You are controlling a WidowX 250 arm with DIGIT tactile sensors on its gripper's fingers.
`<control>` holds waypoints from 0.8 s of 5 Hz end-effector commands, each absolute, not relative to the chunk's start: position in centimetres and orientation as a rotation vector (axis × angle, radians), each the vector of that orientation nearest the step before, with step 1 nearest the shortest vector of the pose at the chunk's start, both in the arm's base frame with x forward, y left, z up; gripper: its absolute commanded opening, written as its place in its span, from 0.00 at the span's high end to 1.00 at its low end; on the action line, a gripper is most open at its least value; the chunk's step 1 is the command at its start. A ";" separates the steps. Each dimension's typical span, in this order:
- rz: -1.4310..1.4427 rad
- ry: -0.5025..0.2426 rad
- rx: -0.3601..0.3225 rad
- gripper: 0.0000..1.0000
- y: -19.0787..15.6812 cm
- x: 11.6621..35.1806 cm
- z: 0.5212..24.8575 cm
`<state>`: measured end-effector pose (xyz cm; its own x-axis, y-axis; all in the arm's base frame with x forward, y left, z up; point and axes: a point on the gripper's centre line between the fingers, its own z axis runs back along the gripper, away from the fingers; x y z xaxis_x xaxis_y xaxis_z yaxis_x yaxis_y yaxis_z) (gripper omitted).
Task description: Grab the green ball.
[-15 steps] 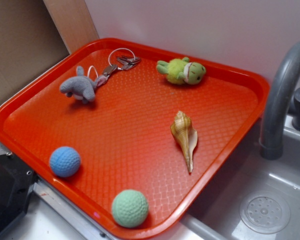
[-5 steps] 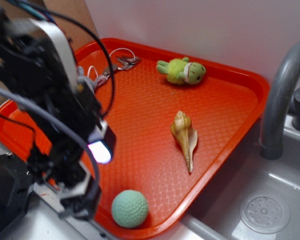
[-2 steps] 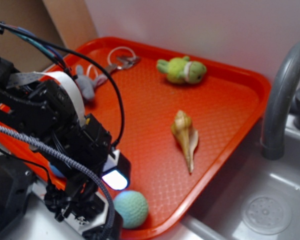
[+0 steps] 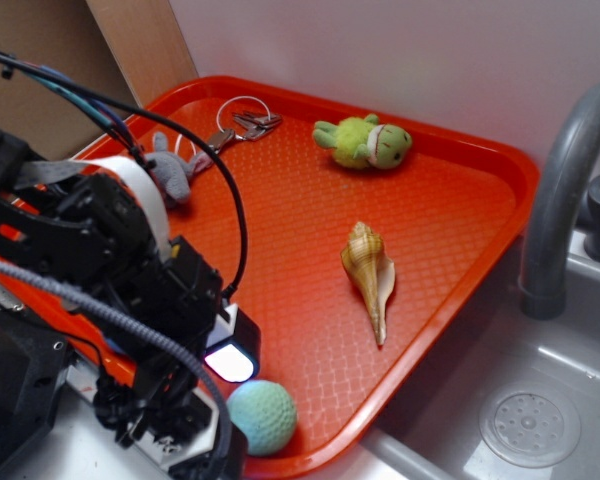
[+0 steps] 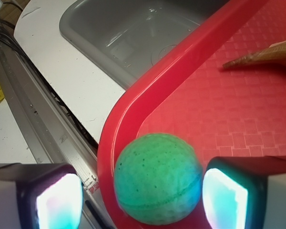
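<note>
In the wrist view, from left to right, the claw [image 5: 143, 193] has come lower and now stands spread on both sides of the green ball [image 5: 157, 179] in the near corner of the red tray [image 5: 133, 102], so closing seems the next step.

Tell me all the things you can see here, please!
green ball: one, mint green, near corner of the tray, between the fingers
tray: one, red-orange, beside the sink
shell: one, tan, middle-right of tray
plush frog: one, yellow-green, far side of tray
grey plush toy: one, grey, far left of tray, partly hidden
keys: one bunch, silver, far edge
sink: one, grey, right of tray
faucet: one, grey, at sink
gripper: one, black, open around the ball
</note>
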<state>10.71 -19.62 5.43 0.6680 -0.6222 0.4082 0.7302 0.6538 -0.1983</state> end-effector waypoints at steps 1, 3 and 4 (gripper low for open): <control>-0.799 -0.345 -0.379 0.00 -20.0 9.5 6.1; -0.724 -0.308 -0.337 1.00 -18.8 9.2 4.4; -0.716 -0.303 -0.337 1.00 -18.6 9.2 4.5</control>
<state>10.35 -18.26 3.96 0.7271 -0.5842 0.3606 0.6710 0.7159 -0.1932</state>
